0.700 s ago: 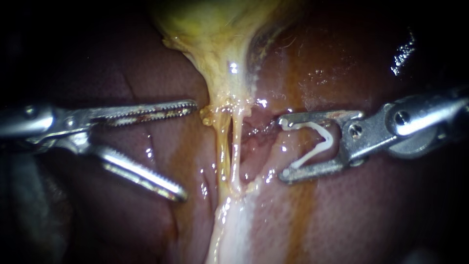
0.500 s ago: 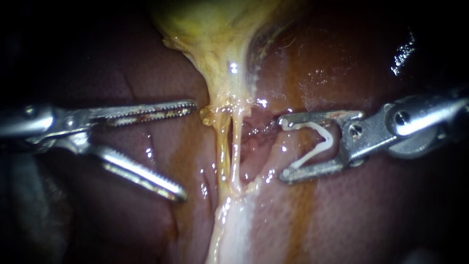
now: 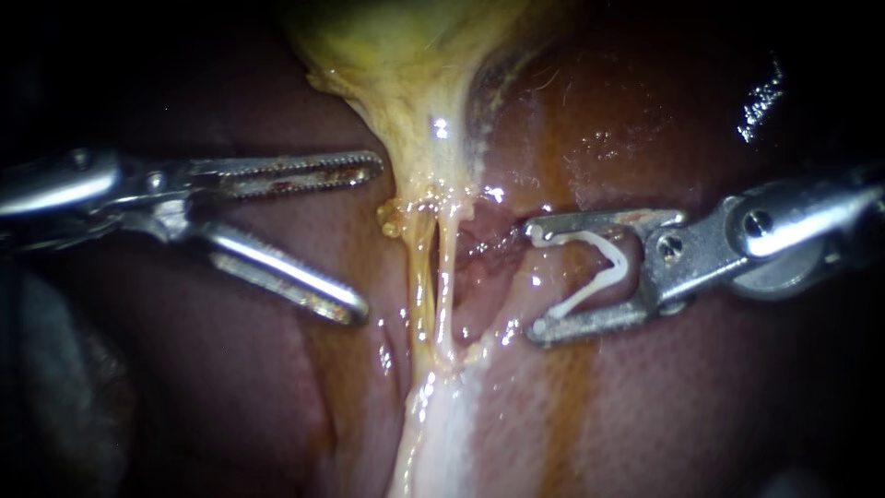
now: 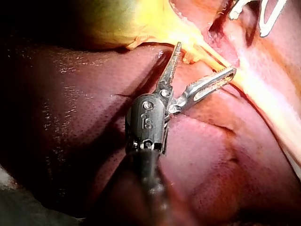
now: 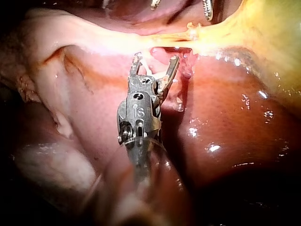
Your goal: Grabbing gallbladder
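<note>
The gallbladder [image 3: 406, 65] is yellow-green and wet, lying on the dark red liver [image 3: 645, 387]. It narrows like a funnel into a pale, glistening neck, which splits into thin yellowish strands running along the liver's surface.

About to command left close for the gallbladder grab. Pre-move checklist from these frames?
1. Left instrument open, nothing gripped: ok.
2. Gallbladder between its tips: not ok, the tips sit beside it.
3. Tubes outside its span: ok.
4. Right instrument holding its clip, apart from the left: ok.
5. Lower tip clear of liver: cannot tell.
</note>
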`<state>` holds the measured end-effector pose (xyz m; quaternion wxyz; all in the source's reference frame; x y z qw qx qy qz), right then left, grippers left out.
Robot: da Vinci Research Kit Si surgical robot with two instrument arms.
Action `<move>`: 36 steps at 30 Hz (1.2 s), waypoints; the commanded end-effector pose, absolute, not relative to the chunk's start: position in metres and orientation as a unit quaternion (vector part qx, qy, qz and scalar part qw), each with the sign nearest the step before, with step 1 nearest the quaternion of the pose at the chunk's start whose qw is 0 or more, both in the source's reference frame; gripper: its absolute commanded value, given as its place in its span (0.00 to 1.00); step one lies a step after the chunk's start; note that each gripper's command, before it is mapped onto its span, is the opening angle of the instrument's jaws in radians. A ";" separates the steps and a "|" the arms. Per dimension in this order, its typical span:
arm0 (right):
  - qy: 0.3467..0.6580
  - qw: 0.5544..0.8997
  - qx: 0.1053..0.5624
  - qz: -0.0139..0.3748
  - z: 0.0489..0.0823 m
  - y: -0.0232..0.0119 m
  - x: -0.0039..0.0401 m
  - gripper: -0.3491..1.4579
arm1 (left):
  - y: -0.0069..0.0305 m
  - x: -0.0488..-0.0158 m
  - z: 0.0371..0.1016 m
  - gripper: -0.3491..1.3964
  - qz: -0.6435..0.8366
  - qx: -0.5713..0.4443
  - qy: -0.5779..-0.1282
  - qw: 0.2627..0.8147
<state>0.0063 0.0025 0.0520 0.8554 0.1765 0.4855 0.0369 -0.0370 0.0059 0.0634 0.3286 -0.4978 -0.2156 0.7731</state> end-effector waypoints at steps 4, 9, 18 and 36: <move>0.486 0.855 0.176 0.037 0.0520 0.0025 0.0063 0.47 | 0.0059 -0.0377 0.0645 0.64 0.771 -0.494 -0.218 0.339; 0.486 0.855 0.176 0.037 0.0520 0.0025 0.0063 0.47 | 0.0063 -0.0381 0.0660 0.62 0.768 -0.492 -0.220 0.344; 0.486 0.855 0.176 0.037 0.0520 0.0025 0.0063 0.47 | 0.0069 -0.0376 0.0676 0.50 0.763 -0.476 -0.234 0.371; 0.485 0.855 0.178 0.039 0.0520 0.0025 0.0063 0.47 | 0.0069 -0.0362 0.0668 0.35 0.754 -0.456 -0.256 0.397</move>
